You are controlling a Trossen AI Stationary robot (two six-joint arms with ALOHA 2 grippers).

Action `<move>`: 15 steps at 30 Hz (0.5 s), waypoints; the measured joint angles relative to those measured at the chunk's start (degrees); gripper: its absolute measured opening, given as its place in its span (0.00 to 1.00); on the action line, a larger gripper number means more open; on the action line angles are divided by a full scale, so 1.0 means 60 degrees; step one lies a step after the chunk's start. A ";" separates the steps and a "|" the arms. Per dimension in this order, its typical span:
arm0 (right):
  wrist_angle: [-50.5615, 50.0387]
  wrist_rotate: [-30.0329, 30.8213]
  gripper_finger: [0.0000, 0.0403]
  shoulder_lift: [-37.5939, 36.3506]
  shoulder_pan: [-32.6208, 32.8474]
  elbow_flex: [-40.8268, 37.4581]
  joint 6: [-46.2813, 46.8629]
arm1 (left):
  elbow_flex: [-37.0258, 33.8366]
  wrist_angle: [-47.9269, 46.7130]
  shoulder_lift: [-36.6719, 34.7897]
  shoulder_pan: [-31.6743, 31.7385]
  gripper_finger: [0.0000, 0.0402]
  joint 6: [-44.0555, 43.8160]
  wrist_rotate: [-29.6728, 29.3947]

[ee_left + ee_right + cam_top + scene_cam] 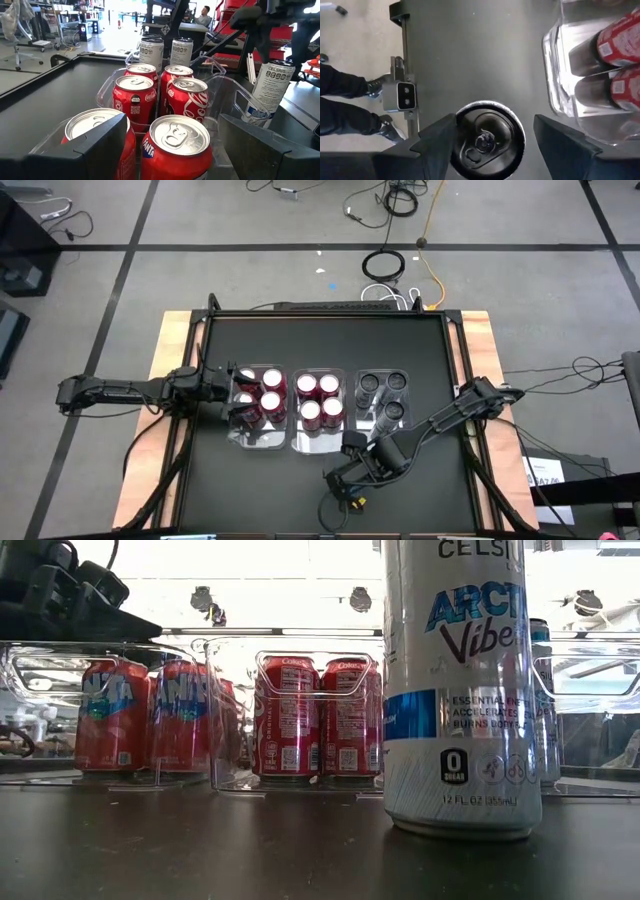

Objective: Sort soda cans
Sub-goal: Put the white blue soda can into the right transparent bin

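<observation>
The left gripper [238, 392] hangs over the left bin [262, 442], its two dark fingers [95, 145] spread wide and holding nothing, one on either side of the nearest red cans [180, 147]. That clear bin stands a little left of the middle of the black tabletop [250, 340] and carries four Fanta cans [260, 395] with silver tops, packed close together; the bin's walls rise around them and the gripper sits over the cans on the bin's left side.

Just beside it, the middle bin [320, 442] holds four Coca-Cola cans [319, 398] in two rows, touching one another. In the low view they show behind the bin's clear handle wall [318, 665].

Next comes the right bin [383, 425], with three dark-topped Celsius cans [384, 395] in it.

Toward the near edge of the tabletop, in front of the gap between the middle and right bins, a fourth Celsius can [352, 443] stands upright on the bare mat, outside every bin. The right gripper [357, 448] hovers over it, fingers [432, 137] parted above its dark lid [487, 140], with a sliver of gap showing, so they are not pressed onto the can. This tall can fills the low view's foreground [462, 690] and hides part of the right bin behind it.

Beyond the table's near edge, a person's dark trouser leg and shoe [350, 107] show on the floor.
</observation>
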 joint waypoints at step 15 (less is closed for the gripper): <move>0.0058 -0.0025 0.64 0.0009 -0.0066 0.0022 0.0449 | 0.0000 0.0017 -0.0001 0.0000 0.80 0.0000 0.0000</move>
